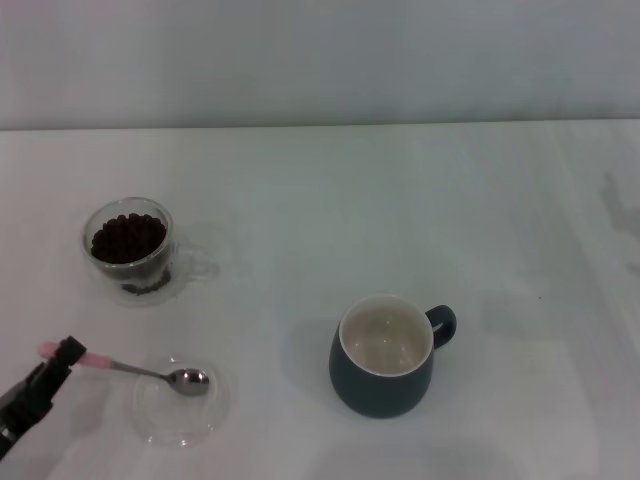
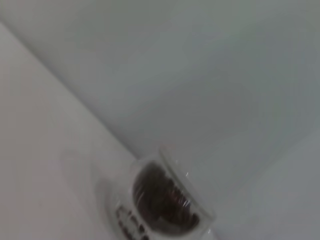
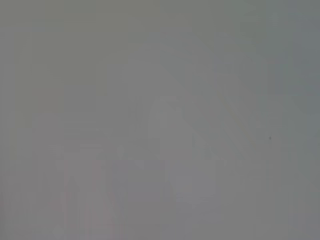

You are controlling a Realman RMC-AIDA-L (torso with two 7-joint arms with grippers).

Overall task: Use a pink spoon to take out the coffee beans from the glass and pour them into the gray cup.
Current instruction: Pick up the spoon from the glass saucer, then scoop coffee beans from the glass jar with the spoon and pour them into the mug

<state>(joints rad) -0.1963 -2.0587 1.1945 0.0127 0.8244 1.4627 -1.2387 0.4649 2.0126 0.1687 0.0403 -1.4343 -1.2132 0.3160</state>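
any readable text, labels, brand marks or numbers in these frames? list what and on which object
None readable.
glass: dark marks low on its wall, seen in the head and left wrist views; cannot tell if they are print or coffee beans seen through it.
gray cup: plain, no marking showing.
pink spoon: no marking visible.
left gripper, at the spoon's handle: no label visible.
Right wrist view: blank surface only, no text.

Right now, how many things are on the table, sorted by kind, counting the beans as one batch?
Cups: 2, the glass and the gray cup
Spoons: 1, the pink spoon
Dishes: 1, the clear dish
Bean batches: 1, the coffee beans
Total: 5
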